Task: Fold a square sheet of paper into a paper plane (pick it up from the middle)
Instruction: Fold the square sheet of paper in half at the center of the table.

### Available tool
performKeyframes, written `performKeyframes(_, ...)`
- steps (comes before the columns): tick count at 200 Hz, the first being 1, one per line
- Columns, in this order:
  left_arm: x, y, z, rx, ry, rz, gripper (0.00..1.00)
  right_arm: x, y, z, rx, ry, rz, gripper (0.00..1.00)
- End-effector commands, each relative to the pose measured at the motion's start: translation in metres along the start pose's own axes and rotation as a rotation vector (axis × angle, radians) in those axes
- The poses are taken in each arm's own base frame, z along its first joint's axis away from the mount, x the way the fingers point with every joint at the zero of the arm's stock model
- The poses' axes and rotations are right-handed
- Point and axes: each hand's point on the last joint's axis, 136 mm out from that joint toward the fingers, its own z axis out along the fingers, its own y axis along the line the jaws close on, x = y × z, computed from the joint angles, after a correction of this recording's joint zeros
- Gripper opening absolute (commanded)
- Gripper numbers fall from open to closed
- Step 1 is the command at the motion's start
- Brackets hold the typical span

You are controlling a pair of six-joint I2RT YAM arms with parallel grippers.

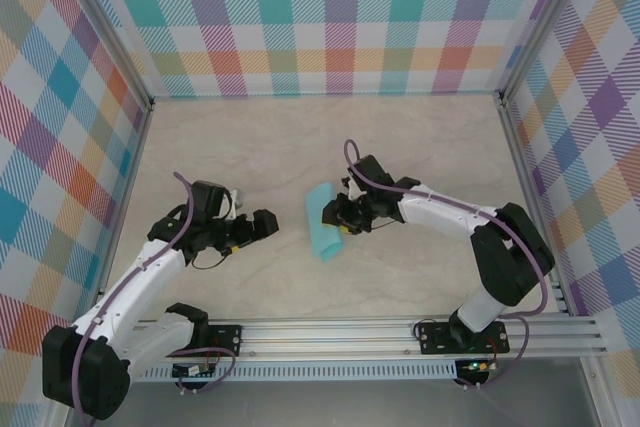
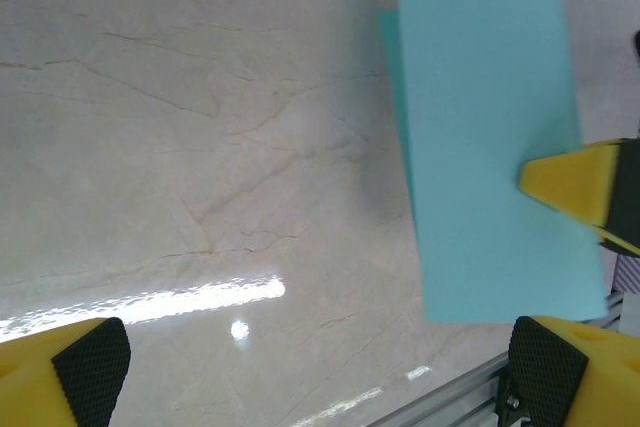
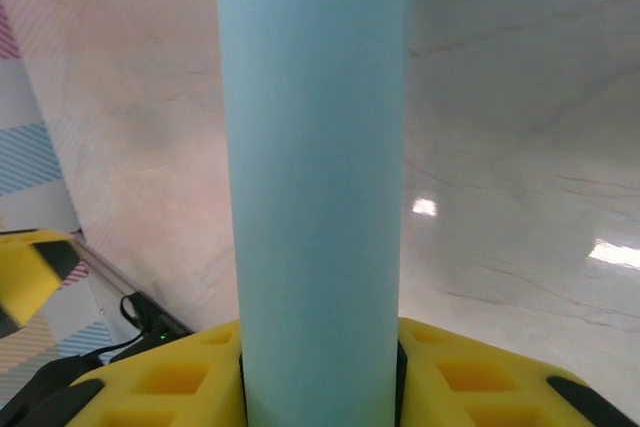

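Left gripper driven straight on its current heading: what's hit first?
Probably the folded teal paper in the right gripper, judging by the top view. If the left gripper pitches down, the tabletop comes first; depth unclear.

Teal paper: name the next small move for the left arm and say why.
Probably ease the left end effector rightward to the free edge of the teal paper. It hangs wide open, apart from the paper, while the right end effector pinches the curved, folded sheet from the other side. A second grip looks needed to set a crease.
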Motion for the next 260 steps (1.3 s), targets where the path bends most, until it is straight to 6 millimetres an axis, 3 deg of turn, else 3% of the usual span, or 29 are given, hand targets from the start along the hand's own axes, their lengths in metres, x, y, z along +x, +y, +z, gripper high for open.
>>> performKeyframes(1, 0.002, -0.015, 0.011, 0.052, 0.011, -0.009, 1.0, -0.003, -0.017, 0.011, 0.001, -0.025, 0.055, 0.39)
performKeyframes(26, 0.006, -0.026, 0.022, 0.039, 0.028, 0.013, 1.0, 0.009, -0.045, 0.018, 0.053, -0.012, 0.102, 0.43)
performKeyframes(49, 0.007, -0.039, 0.029, 0.065, 0.007, 0.01, 1.0, 0.016, -0.063, 0.012, 0.101, -0.022, 0.113, 0.5)
performKeyframes(80, 0.01, -0.044, 0.042, 0.058, -0.003, 0.004, 0.94, 0.021, -0.069, 0.007, 0.126, 0.018, 0.083, 0.63)
performKeyframes(119, 0.013, -0.052, 0.057, 0.04, 0.012, 0.002, 0.87, 0.017, -0.076, -0.001, 0.151, 0.054, 0.059, 0.65)
performKeyframes(153, 0.017, -0.058, 0.067, 0.012, 0.032, 0.018, 0.85, 0.014, -0.07, -0.004, 0.07, 0.1, 0.041, 0.48)
performKeyframes(189, 0.015, -0.057, 0.069, -0.006, 0.023, 0.018, 0.85, 0.012, -0.054, 0.003, -0.031, 0.112, 0.069, 0.47)
performKeyframes(223, 0.013, -0.056, 0.063, -0.02, 0.009, 0.03, 0.87, 0.008, -0.055, 0.006, -0.021, 0.117, 0.079, 0.53)
performKeyframes(260, 0.011, -0.055, 0.058, -0.022, -0.007, 0.036, 0.88, 0.007, -0.054, 0.017, -0.017, 0.133, 0.096, 0.52)
